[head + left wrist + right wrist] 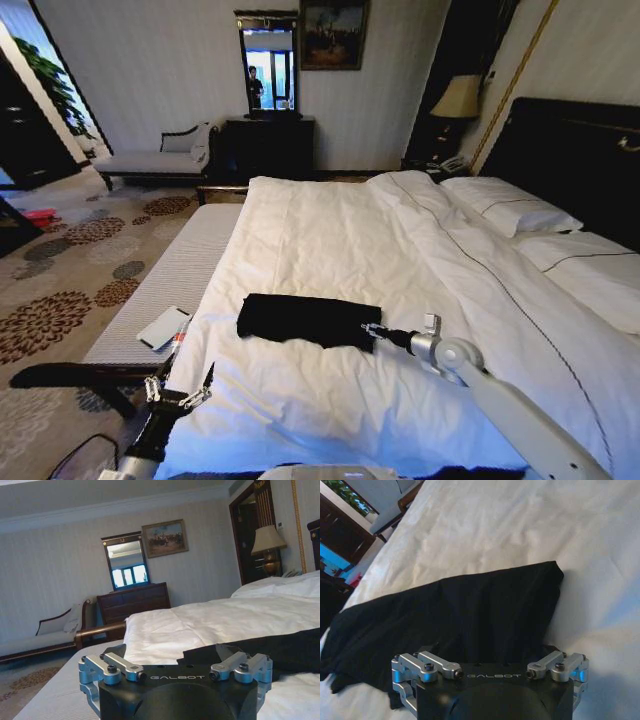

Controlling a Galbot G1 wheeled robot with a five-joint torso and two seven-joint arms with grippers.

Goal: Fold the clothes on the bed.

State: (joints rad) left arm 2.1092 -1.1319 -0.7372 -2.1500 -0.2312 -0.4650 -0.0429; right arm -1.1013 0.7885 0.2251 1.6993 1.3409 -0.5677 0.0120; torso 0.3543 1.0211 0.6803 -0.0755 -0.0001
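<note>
Right gripper (372,331) sits at the near right edge of the clothes (308,319), touching the fabric; its fingers are spread wide. I count one black garment, folded into a flat strip, lying across the near part of the bed (400,250). Left gripper (178,394) hovers off the bed's near left corner, fingers spread wide, holding nothing.
</note>
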